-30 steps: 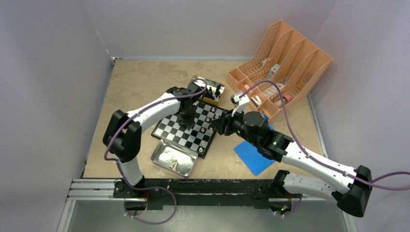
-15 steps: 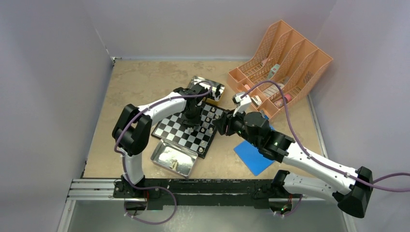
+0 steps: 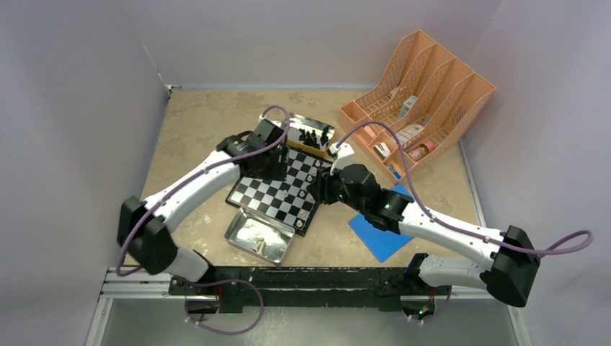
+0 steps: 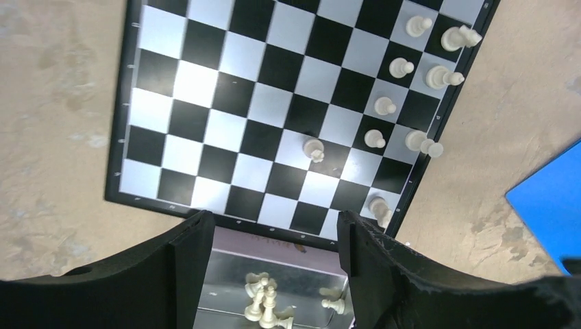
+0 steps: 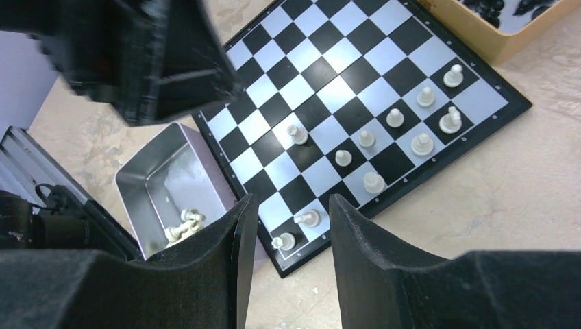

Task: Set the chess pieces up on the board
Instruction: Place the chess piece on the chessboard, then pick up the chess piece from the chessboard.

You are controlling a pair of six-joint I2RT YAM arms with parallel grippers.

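the pieces [image 4: 386, 106], seemingly light, hard and tippy, likely best pinched by the stem, stand along one edge of the board [image 4: 226, 130] with more loose in the tin [image 5: 171, 185] beside it, while left gripper [image 4: 273, 229] and right gripper [image 5: 288, 212] hover spread, empty.

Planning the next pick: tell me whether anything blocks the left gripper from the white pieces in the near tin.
Nothing visible does. The left gripper hangs open; the white pieces lie uncovered in the tin past it.
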